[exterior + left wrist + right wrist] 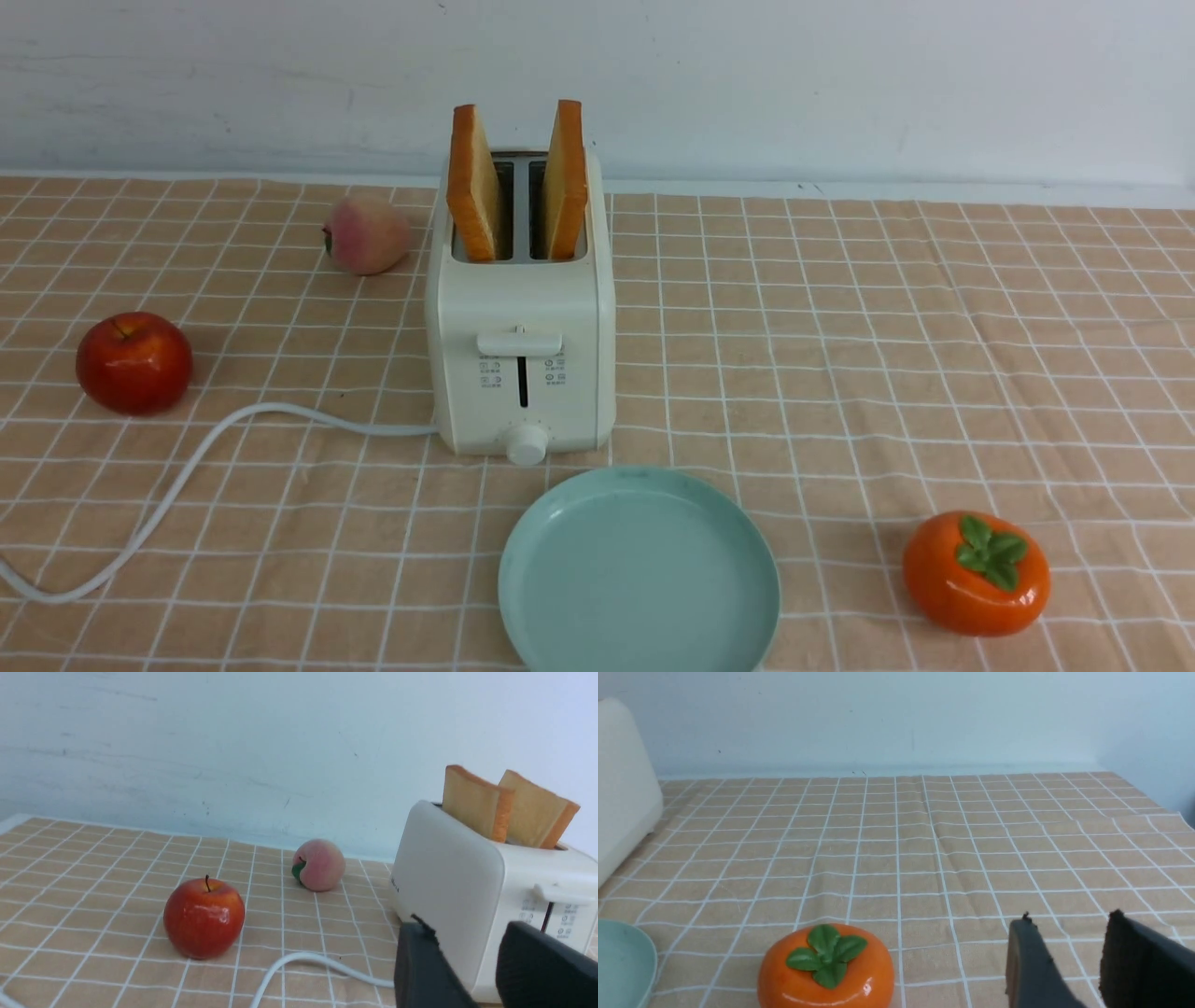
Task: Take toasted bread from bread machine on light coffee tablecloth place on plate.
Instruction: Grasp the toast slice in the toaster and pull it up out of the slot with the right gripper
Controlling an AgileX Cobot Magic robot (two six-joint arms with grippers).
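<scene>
Two slices of toasted bread point(474, 182) point(567, 177) stand upright in the slots of the cream-white bread machine point(520, 317) on the light coffee tablecloth point(840, 373). The empty teal plate point(639, 579) lies just in front of the machine. Neither arm shows in the front view. In the left wrist view my left gripper point(467, 926) is open and empty, in front of the bread machine point(448, 868), short of its front corner, below the toasted bread point(472, 802). In the right wrist view my right gripper point(1069, 918) is open over bare cloth, with the plate point(621, 961) off to one side.
A red apple point(133, 362) and a peach point(366, 234) sit left of the machine, and its white cord point(187, 476) trails left across the cloth. An orange persimmon point(976, 571) sits right of the plate. A pale wall runs behind the table.
</scene>
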